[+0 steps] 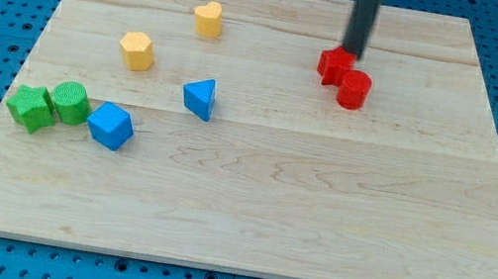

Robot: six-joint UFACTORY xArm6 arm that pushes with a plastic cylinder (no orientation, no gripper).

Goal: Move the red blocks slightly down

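My tip (352, 53) is being pressed on the top edge of the red star block (334, 66), which is touching the red cylinder (354, 89); both should be pushed down slowly together. No jaws are being carried.

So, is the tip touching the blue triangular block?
No. My tip sits at the upper edge of the red star block, far right of the blue triangular block.

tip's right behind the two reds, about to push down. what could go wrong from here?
1. My tip sits at the top edge of the red star block, near the pair's centre; the red cylinder could roll off to the view's right and split from it.
2. An off-centre push may spin the star block rather than slide it straight.
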